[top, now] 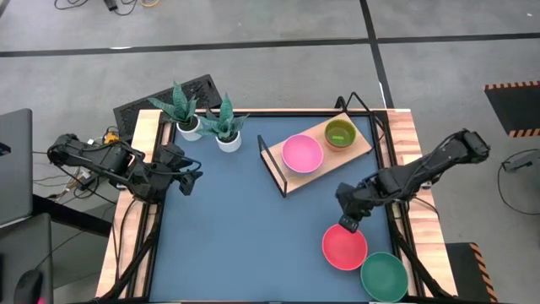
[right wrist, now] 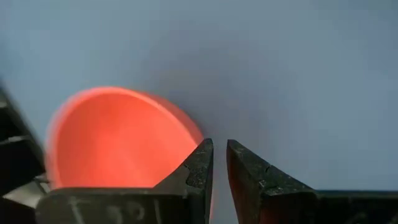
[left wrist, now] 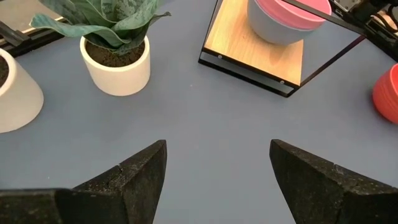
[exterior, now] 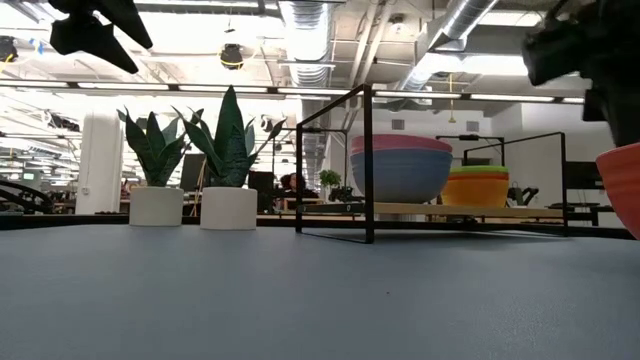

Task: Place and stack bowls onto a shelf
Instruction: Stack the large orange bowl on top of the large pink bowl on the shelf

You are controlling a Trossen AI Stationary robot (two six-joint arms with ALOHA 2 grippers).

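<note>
Right pincer (right wrist: 220, 163) stands with its fingers only a narrow slit apart, right at the rim of the coral-red bowl (top: 344, 247); whether they pinch that rim I cannot tell. This bowl sits on the blue table (top: 236, 228) beside the dark green bowl (top: 384, 276). On the shelf (top: 354, 149) rest the pink bowl (top: 302, 154) and lime green bowl (top: 340, 133). Left pincer (left wrist: 217, 171) waits wide apart, holding nothing, near the two plant pots (top: 208, 135).
</note>
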